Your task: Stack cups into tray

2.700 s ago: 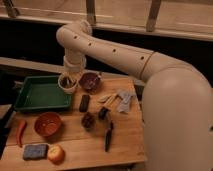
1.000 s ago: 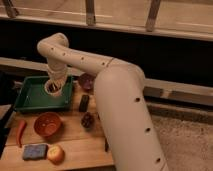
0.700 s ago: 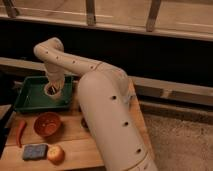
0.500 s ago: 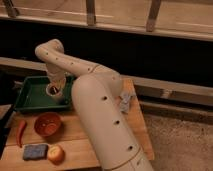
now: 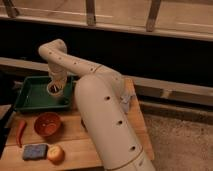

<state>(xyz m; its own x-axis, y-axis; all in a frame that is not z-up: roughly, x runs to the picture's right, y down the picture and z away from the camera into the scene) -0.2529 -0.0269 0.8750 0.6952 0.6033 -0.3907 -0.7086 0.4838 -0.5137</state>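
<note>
One cream cup [image 5: 54, 89] now over green tray [image 5: 30, 95], released by pincer [image 5: 55, 86]; arm swung nearer.

A lab-like test space: a wooden table [image 5: 75, 137] sits below a dark windowed wall, set with a tray [image 5: 30, 95]; the gripper [image 5: 55, 90] hangs over that tray.

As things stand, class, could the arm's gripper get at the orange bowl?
Probably yes. The gripper is over the tray with the cream cup; the orange bowl sits uncovered just in front of the tray.
</note>
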